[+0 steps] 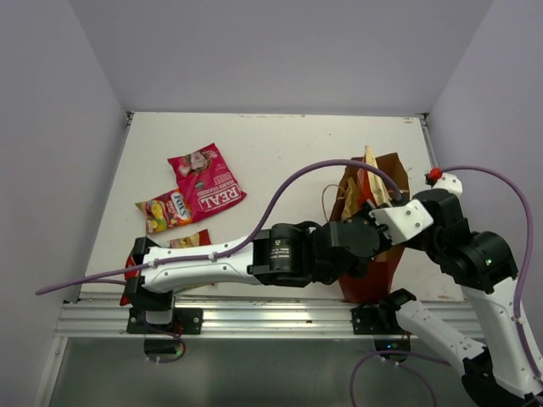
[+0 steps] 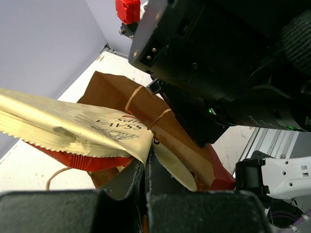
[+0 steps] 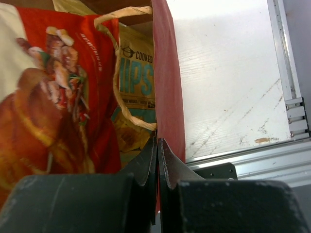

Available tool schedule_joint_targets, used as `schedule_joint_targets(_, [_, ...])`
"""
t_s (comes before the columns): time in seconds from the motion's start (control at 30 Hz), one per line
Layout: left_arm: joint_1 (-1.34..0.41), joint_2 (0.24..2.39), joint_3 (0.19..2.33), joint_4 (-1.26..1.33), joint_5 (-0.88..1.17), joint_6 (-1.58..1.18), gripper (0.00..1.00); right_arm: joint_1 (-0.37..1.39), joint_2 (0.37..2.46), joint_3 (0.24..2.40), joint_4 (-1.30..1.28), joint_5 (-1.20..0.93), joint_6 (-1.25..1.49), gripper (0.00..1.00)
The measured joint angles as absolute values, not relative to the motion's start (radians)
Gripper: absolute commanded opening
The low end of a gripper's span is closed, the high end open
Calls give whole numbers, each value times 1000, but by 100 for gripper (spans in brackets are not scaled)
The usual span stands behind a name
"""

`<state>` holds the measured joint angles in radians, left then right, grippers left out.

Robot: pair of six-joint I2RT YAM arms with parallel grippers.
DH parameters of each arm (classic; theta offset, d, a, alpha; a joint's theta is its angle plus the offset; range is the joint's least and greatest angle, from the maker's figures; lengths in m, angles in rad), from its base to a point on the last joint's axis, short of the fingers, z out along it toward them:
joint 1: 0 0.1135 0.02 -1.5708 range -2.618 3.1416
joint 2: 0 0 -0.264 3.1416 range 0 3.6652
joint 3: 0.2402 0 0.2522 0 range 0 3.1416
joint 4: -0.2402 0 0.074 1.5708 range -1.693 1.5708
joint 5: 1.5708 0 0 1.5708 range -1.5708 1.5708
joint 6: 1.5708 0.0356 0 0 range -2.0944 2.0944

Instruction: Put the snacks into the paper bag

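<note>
The reddish-brown paper bag stands at the table's near right. My left gripper is shut on a corner of the cream-and-orange packet and holds it over the bag's mouth; its cream top sticks up in the top view. My right gripper is shut on the bag's wall. Inside the bag sit the red-and-white packet and the tan-and-blue packet. The magenta REAL packet and the small red-yellow packet lie on the table at the left.
An orange-red packet edge shows from under the left arm, which stretches across the near table. A twine handle loops inside the bag. Grey walls enclose the table; a metal rail runs along the near edge.
</note>
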<state>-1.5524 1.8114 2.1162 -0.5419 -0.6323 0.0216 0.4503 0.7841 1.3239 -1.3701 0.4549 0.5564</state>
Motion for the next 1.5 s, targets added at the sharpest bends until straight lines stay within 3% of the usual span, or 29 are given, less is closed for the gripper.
schedule_joint_targets(0.07, [-1552, 1823, 2116, -542, -632, 23, 11, 450, 781, 1324, -1372, 456, 557, 0])
schedule_joint_targets(0.1, [-1552, 1831, 2115, -542, -633, 25, 33, 450, 779, 1322, -1372, 456, 556, 0])
schedule_joint_targets(0.2, [-1552, 1849, 2114, -539, -635, 44, 86, 450, 767, 1308, -1369, 458, 557, 0])
schedule_joint_targets(0.23, [-1552, 1854, 2114, -536, -636, 49, 90, 450, 762, 1300, -1366, 458, 557, 0])
schedule_joint_targets(0.53, [-1561, 1839, 2180, -455, -805, 84, 97, 450, 747, 1263, -1369, 456, 557, 0])
schedule_joint_targets(0.7, [-1543, 1545, 1817, -54, -1064, 318, 100, 450, 747, 1264, -1369, 455, 556, 0])
schedule_joint_targets(0.77, [-1436, 1408, 1700, -75, -1113, 271, 100, 450, 751, 1269, -1370, 453, 556, 0])
schedule_joint_targets(0.83, [-1205, 1337, 1690, -207, -1083, 143, 100, 450, 760, 1280, -1372, 452, 554, 0])
schedule_joint_targets(0.93, [-815, 1314, 1662, -366, -1007, -50, 100, 450, 776, 1298, -1374, 447, 546, 0])
schedule_joint_targets(1.03, [-596, 1334, 1548, -459, -899, -165, 100, 450, 792, 1316, -1376, 441, 537, 0])
schedule_joint_targets(1.3, [-322, 1599, 1256, -515, -654, -320, 100, 450, 805, 1321, -1376, 422, 528, 0])
schedule_joint_targets(1.5, [-239, 1688, 1134, -477, -550, -334, 100, 450, 803, 1321, -1376, 419, 528, 0])
